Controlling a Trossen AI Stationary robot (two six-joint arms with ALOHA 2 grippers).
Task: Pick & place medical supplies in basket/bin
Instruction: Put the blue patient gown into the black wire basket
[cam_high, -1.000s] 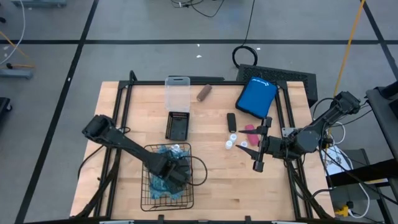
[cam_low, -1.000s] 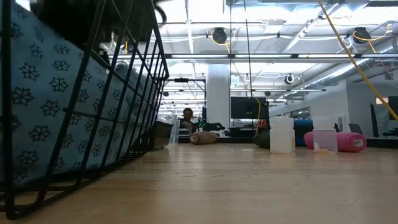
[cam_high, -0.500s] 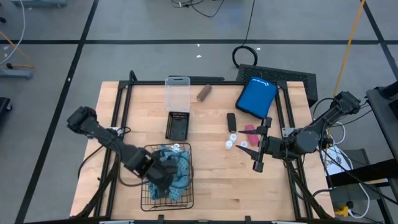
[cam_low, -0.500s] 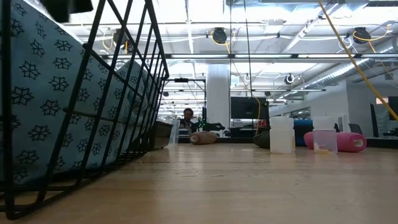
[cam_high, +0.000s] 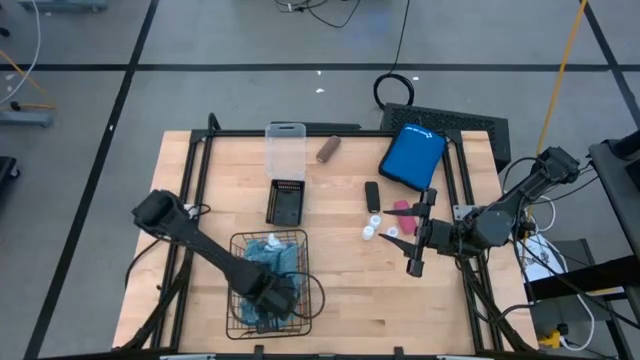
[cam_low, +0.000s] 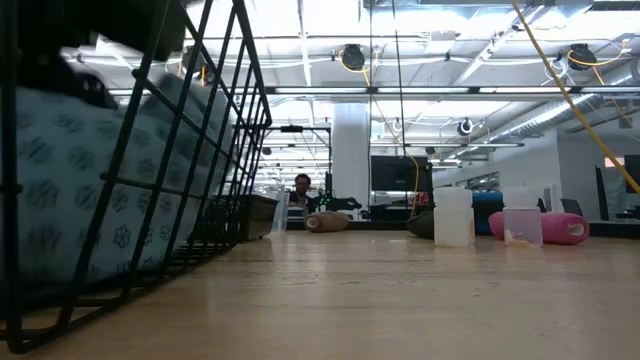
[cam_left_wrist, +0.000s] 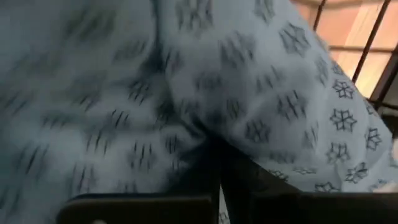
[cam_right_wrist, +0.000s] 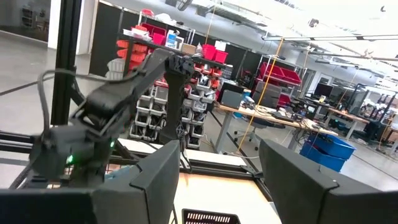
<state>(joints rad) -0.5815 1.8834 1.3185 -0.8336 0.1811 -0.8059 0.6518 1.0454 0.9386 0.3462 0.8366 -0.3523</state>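
So far only the teal cloth (cam_high: 270, 262) is in the basket (cam_high: 240, 325), left end effector (cam_high: 272, 296) buried in it, can't tell its grip. Vials (cam_high: 371, 226), pink roll (cam_high: 401, 207), brown roll (cam_high: 328, 149) and black block (cam_high: 372, 193) wait on the bench (cam_high: 350, 290); right end effector (cam_high: 418, 228) hovers spread apart near the vials.

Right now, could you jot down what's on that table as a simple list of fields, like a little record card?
left gripper: down inside the basket, at the teal patterned cloth
right gripper: waiting by the table's right side, fingers apart, holding nothing
vials: on the wood, outside the basket
pink roll: beside the vials
small black block: near them
brown roll: at the far edge
clear plastic box: far side
black tray: mid-table
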